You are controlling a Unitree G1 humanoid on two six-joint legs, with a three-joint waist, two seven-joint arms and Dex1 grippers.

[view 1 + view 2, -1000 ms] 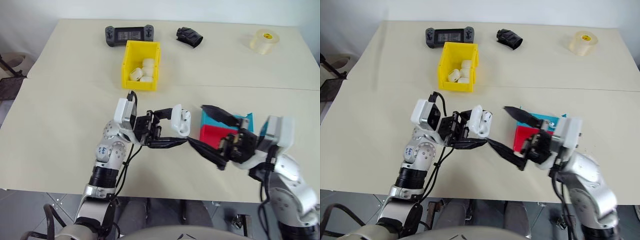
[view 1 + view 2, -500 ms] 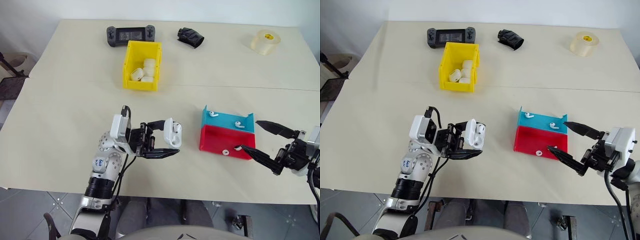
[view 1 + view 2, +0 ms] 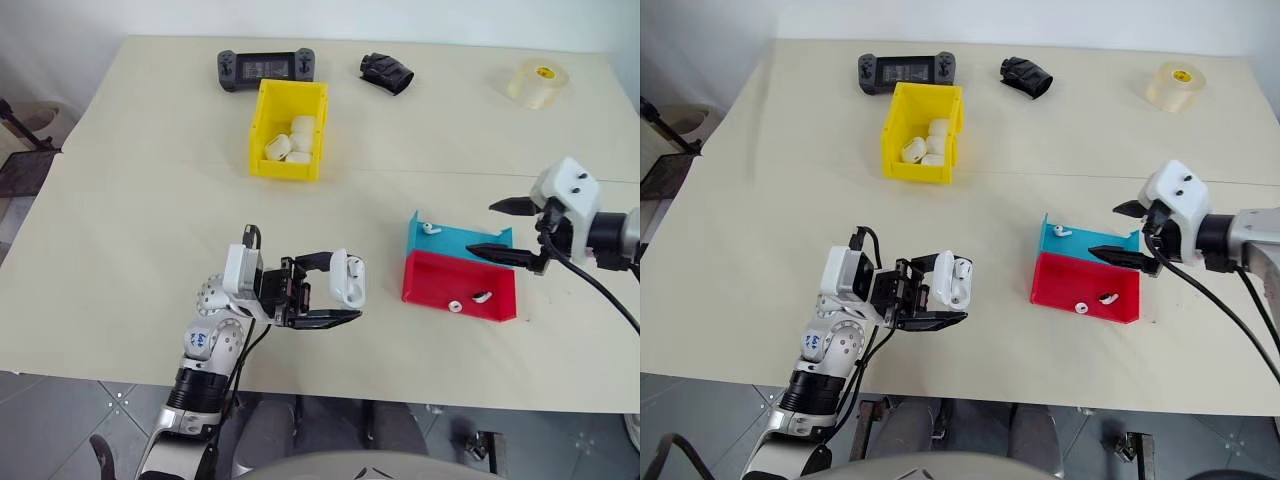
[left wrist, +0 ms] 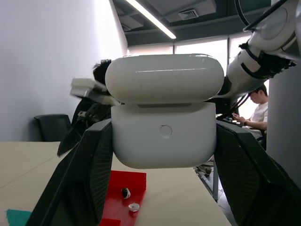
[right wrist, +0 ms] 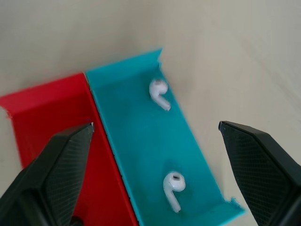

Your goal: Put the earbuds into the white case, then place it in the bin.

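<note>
Left hand (image 3: 335,290): pinching the white case (image 3: 348,278) between its two black fingers, held upright above the near part of the tabletop (image 3: 130,220); lid is swung wide open, its hinge facing the left wrist view.
Right hand (image 3: 505,230): fingers spread wide, hanging over the far right end of the blue tray (image 3: 450,240), holding nothing.
Earbuds: two lie in the blue tray, one (image 5: 159,92) near its far corner, another (image 5: 173,187) closer to the right hand; two more (image 3: 467,300) lie in the red tray (image 3: 440,280).
Trays: red and blue touch along one long side, blue farther from the robot; both sit right of centre, well apart from the held case.
Bin (image 3: 258,160): yellow, open-topped, on the far half of the tabletop; several white cases (image 3: 290,142) already lie inside; its near wall faces the left hand across bare surface.
Open room: wide bare stretch between the left hand and the bin; the left side of the tabletop is also bare.
Edges: near edge runs just below the left hand; a seam crosses the tabletop between bin and trays.
Far edge items: dark game controller (image 3: 266,68) just behind the bin, black crumpled object (image 3: 386,72) to its right, roll of clear tape (image 3: 540,80) near the far right corner.
Writing: none legible; the tape's core shows a yellow label, too small to read.
</note>
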